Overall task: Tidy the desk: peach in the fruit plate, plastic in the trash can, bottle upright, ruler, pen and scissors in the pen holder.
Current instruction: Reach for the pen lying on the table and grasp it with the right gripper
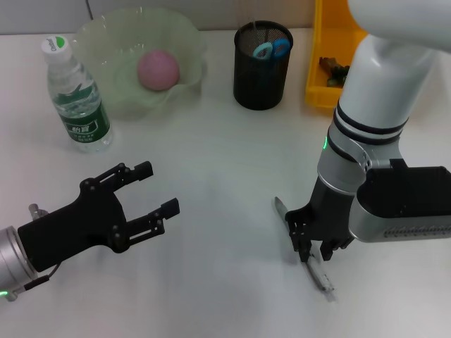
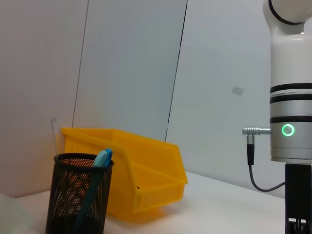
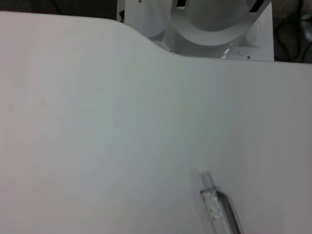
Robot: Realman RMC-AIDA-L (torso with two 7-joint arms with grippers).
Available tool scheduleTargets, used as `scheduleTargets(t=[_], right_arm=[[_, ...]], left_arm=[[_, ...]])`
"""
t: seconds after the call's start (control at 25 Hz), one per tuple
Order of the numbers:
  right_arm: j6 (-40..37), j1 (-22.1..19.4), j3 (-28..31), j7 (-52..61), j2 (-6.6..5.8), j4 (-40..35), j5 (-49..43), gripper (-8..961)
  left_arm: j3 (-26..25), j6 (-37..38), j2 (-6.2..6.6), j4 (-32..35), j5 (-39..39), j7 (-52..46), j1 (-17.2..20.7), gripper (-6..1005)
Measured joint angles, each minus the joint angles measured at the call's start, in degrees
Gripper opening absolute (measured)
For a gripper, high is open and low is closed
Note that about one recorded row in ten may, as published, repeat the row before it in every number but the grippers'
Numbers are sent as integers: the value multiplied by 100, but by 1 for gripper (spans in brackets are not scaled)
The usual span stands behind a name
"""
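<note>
- The fruit plate (image 1: 106, 42), far left on the desk (image 1: 225, 162), holds the peach (image 1: 158, 69).
- The bottle (image 1: 76, 95) stands upright just left of it.
- The mesh pen holder (image 1: 262, 65) holds blue-handled scissors (image 1: 271, 49).
- The yellow bin (image 1: 331, 63), far right, holds something dark.
- The right tool (image 1: 315, 255) is down at the near right, fingers around a clear pen (image 1: 320, 273) lying on the desk.
- The left tool (image 1: 155, 189) hovers near left, fingers spread, holding nothing.
</note>
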Motion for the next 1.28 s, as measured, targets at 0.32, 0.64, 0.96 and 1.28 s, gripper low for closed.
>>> scheduleTargets(t=[0.32,0.64,0.96,1.28], right_arm=[[8,20,-20,6,0,26,18,288],[40,41,-49,5,0,50,30,284],[140,76,-172,108,0,56,65,284],[141,114,-187,138,0,70,102,282]], left_arm=[[20,0,9,-8,21,0,6,801],[19,1,1,8,22,-17,6,801],[19,47,6,16,22,-18,6,802],[19,52,17,16,22,-15,5,802]])
